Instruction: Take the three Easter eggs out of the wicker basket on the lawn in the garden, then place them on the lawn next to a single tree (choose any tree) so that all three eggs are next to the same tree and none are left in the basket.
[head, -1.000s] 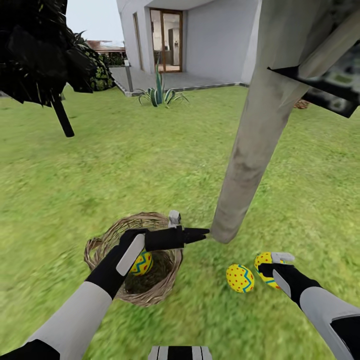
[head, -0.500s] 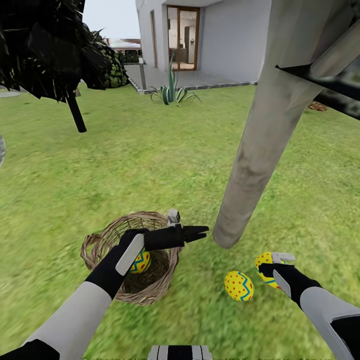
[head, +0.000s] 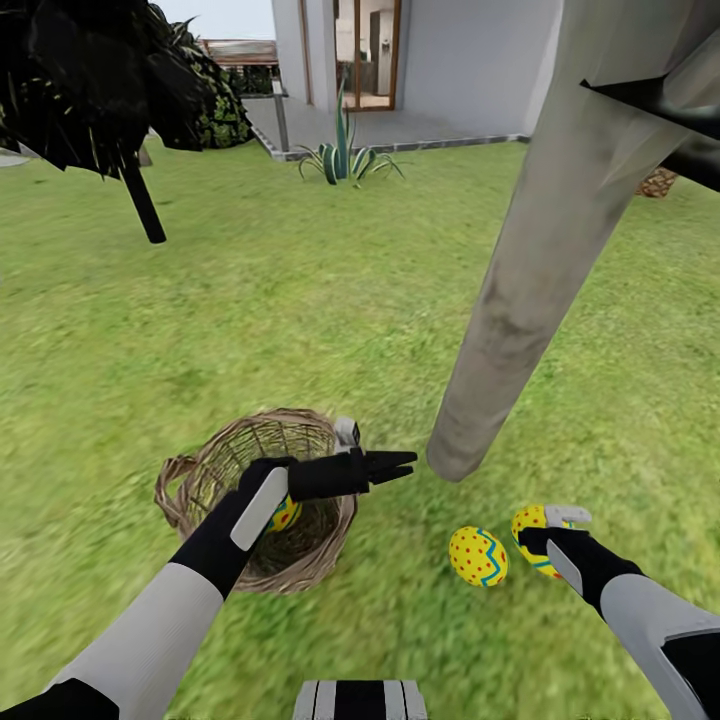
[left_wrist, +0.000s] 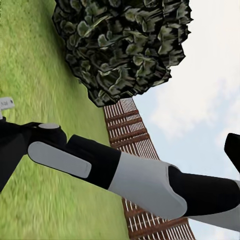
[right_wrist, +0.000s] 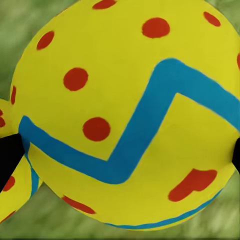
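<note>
Head view: left gripper (head: 400, 464) over the wicker basket (head: 205, 470) rim, jaws wide open, nothing between them. One Easter egg (head: 285, 513) in the basket, part hidden by the arm. Second egg (head: 478, 556) lies on the lawn (head: 300, 300) near the tree (head: 530, 290) base; right gripper (head: 560, 525) at a third egg (head: 528, 523).

Left wrist view: right arm (left_wrist: 100, 165), dark foliage (left_wrist: 125, 45), fence (left_wrist: 135, 135).

Right wrist view: third egg (right_wrist: 125, 115) between the fingers; contact unclear, so grip cannot be told
</note>
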